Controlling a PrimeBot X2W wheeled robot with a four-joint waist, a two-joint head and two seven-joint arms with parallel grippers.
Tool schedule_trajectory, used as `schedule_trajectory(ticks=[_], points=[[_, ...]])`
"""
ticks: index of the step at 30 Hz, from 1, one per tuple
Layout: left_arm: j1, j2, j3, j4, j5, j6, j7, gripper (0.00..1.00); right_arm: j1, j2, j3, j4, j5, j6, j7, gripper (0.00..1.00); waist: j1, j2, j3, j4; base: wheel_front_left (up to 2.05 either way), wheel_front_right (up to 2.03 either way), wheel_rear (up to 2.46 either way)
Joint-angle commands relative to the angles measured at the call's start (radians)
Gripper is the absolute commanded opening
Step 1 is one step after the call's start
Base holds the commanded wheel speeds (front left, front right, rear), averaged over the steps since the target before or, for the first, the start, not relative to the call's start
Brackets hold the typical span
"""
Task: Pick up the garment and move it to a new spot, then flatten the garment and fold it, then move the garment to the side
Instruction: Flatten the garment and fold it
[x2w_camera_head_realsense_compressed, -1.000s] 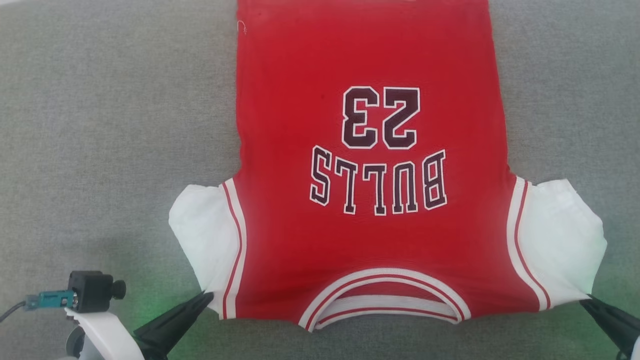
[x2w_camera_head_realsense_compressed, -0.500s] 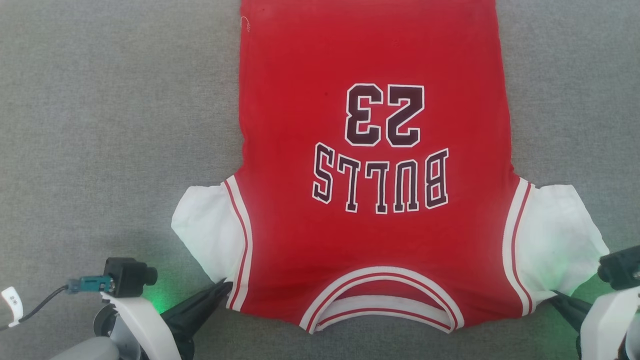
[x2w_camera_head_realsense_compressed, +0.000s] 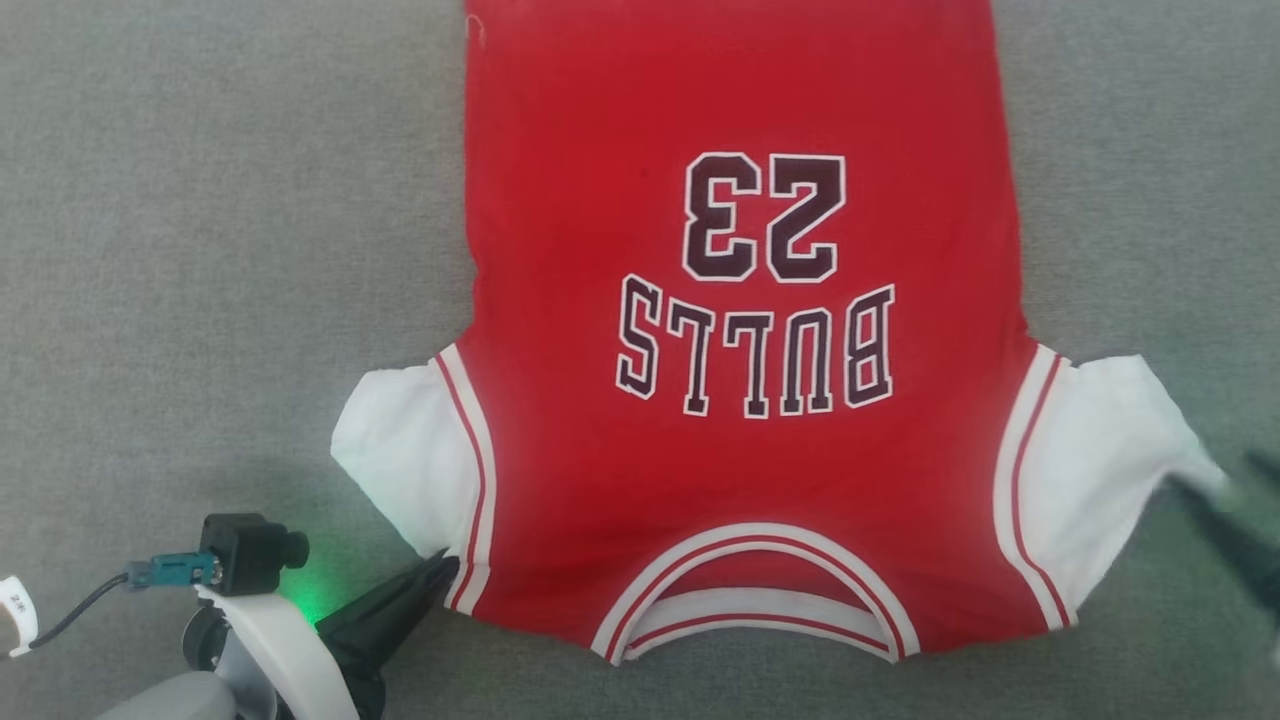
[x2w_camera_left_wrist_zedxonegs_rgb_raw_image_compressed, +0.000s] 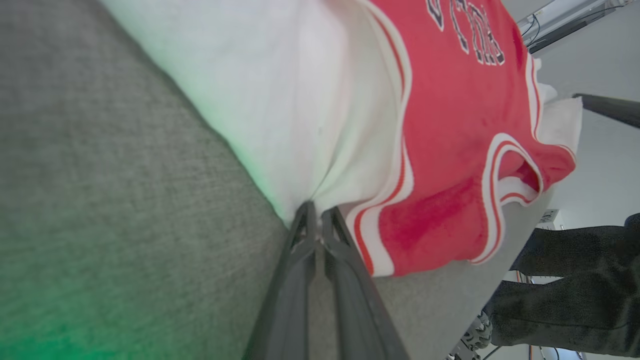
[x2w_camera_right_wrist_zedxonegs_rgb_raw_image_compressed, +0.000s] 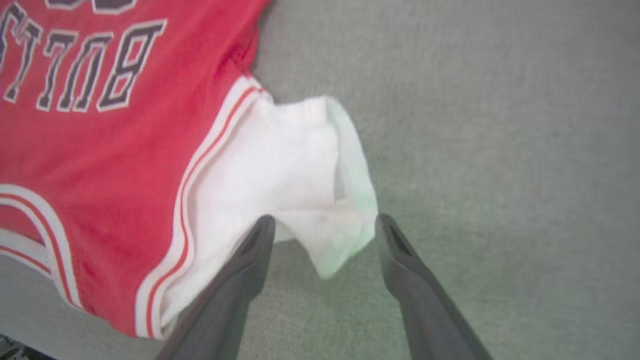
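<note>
Right gripper (x2w_camera_right_wrist_zedxonegs_rgb_raw_image_compressed: 324, 220) just let go, jaws apart around one white corner of garment (x2w_camera_head_realsense_compressed: 740, 480) | left gripper (x2w_camera_left_wrist_zedxonegs_rgb_raw_image_compressed: 314, 210) still pinching other corner | garment spread, collar by near edge of grey surface (x2w_camera_head_realsense_compressed: 200, 250) | step: flattening | next: you keep left pinched, close right again

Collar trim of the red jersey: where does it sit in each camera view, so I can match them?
Head view: collar trim, bottom centre, nearest the robot.
Left wrist view: right of centre, a curving loop.
Right wrist view: lower left edge.
Shared landmark: the black BULLS lettering.
</note>
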Motion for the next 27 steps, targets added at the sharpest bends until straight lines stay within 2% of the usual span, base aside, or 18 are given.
schedule_trajectory(ticks=[1,3,5,8,13,18,23,27], points=[[0.002,-0.051,-0.004,0.028,0.001,0.028,0.012,0.00,-0.010,-0.005,-0.033,-0.046,0.019,0.000,0.028,1.00,0.0002,-0.0002,0.010,0.012,0.00,0.00,0.00],[-0.003,-0.053,0.001,0.017,0.009,0.028,0.009,0.00,-0.029,-0.009,-0.068,-0.081,0.035,0.000,0.053,1.00,0.0002,-0.0002,0.016,0.019,0.00,0.00,0.00],[-0.031,-0.071,0.011,-0.010,0.037,0.026,0.006,0.00,-0.118,-0.045,-0.124,-0.123,0.071,0.000,0.126,1.00,0.0002,-0.0002,0.044,0.052,0.00,0.00,0.00],[-0.068,-0.100,0.010,-0.028,0.058,0.024,0.011,0.00,-0.282,-0.073,-0.126,-0.072,0.093,0.000,0.180,1.00,0.0002,-0.0002,0.082,0.092,0.00,0.00,0.00],[-0.132,-0.163,-0.004,-0.035,0.097,0.023,0.028,0.00,-0.640,-0.095,-0.044,0.140,0.028,0.000,0.264,1.00,0.0002,-0.0002,0.157,0.170,0.00,0.00,0.00],[-0.178,-0.216,-0.027,-0.032,0.102,0.023,0.028,0.00,-0.951,-0.099,0.053,0.389,-0.091,0.000,0.363,1.00,0.0002,-0.0002,0.225,0.243,0.00,0.00,0.00],[-0.208,-0.249,-0.057,-0.020,0.099,0.026,0.023,0.00,-1.168,-0.081,0.111,0.600,-0.206,0.000,0.423,1.00,0.0002,-0.0002,0.276,0.293,0.00,0.00,0.00],[-0.224,-0.262,-0.073,-0.004,0.092,0.029,0.019,0.00,-1.261,-0.061,0.131,0.737,-0.277,0.000,0.467,1.00,0.0002,-0.0002,0.301,0.314,0.00,0.00,0.00]])
